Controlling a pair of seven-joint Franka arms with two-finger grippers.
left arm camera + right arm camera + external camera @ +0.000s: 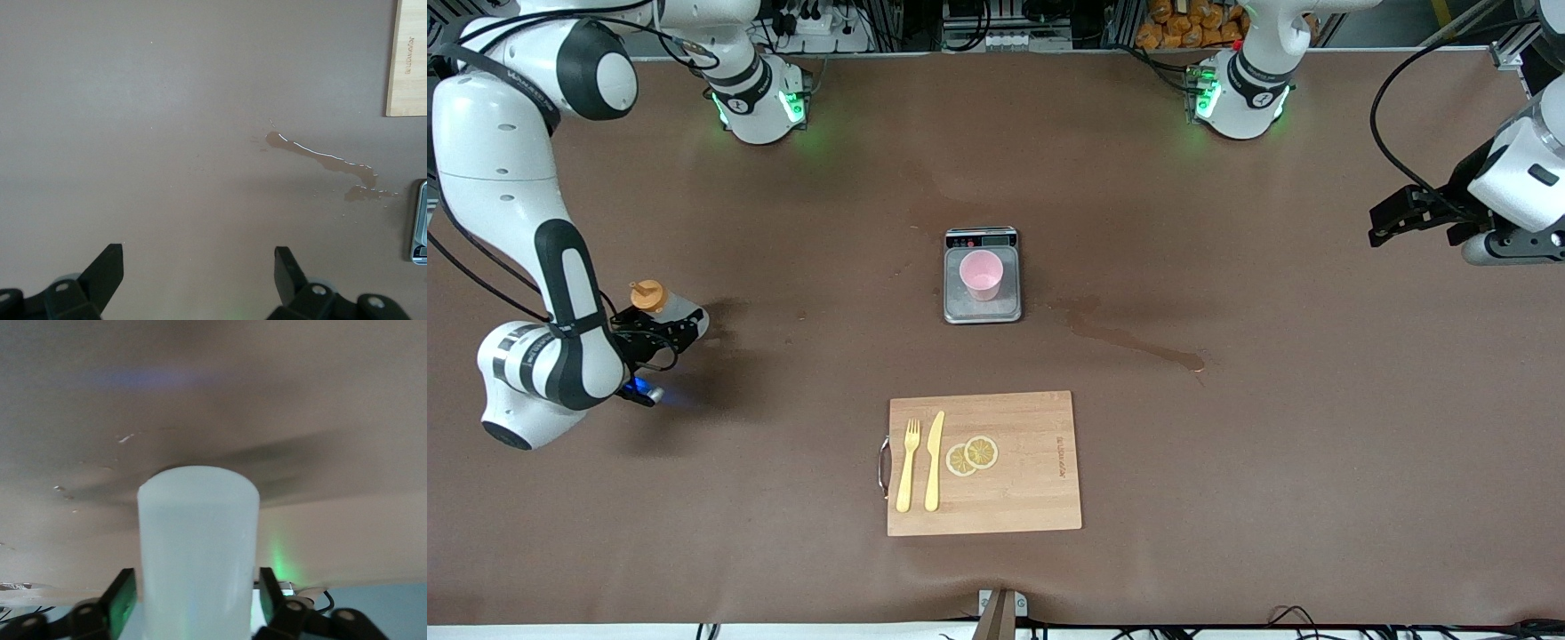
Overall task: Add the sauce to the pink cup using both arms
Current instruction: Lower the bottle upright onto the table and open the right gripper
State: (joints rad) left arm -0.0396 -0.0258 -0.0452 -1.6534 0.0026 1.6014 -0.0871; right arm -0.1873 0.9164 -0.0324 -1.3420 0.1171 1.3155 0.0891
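Cutting board on brown table, streaked by a wet spill

Brown table, evenly lit, with cluttered metal racks along its robot-side edge

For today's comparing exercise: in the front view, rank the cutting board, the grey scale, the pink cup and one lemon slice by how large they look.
1. cutting board
2. grey scale
3. pink cup
4. lemon slice

The cup clearly outsizes the slice, and it stands taller, nearer the camera, so that pair is sure.
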